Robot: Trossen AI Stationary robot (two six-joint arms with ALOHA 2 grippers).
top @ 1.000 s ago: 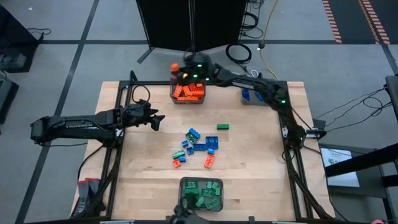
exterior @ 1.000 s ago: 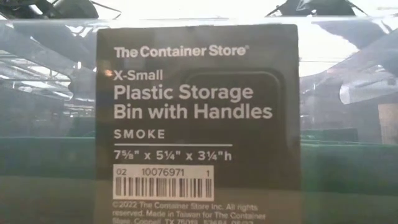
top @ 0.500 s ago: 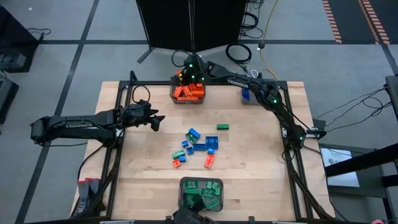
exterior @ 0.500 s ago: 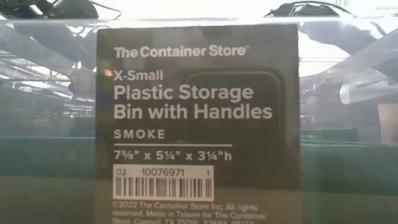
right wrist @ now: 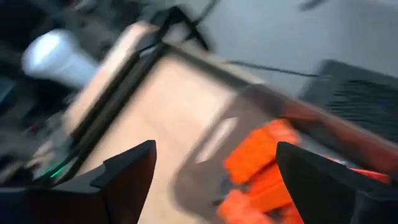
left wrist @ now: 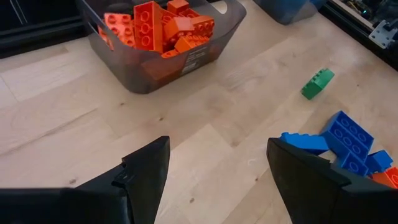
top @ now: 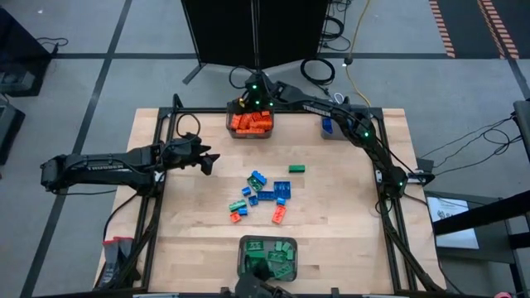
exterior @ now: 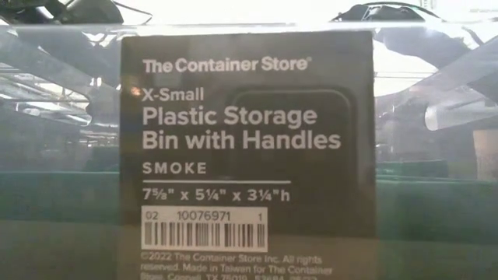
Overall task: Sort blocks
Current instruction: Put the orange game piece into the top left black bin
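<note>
Several loose blocks point(top: 263, 195) in blue, green and orange lie in a cluster mid-table, and a single green block point(top: 296, 168) lies apart toward the right. The orange bin point(top: 250, 122) at the far edge holds orange blocks point(left wrist: 158, 28). My right gripper point(top: 245, 101) hovers above that bin's far rim, open, with nothing between its fingers point(right wrist: 216, 149). My left gripper point(top: 209, 161) waits open at the table's left, above bare wood point(left wrist: 218, 142).
A bin with blue blocks point(top: 334, 127) stands at the far right. A bin with green blocks point(top: 267, 257) stands at the near edge; its label point(exterior: 245, 148) fills the low view. Bare wood lies between the cluster and the left gripper.
My right gripper has shifted slightly toward the table's right over the orange bin's far rim and has tipped and rolled at the wrist. The orange block that showed at its fingers a second ago no longer shows there.
</note>
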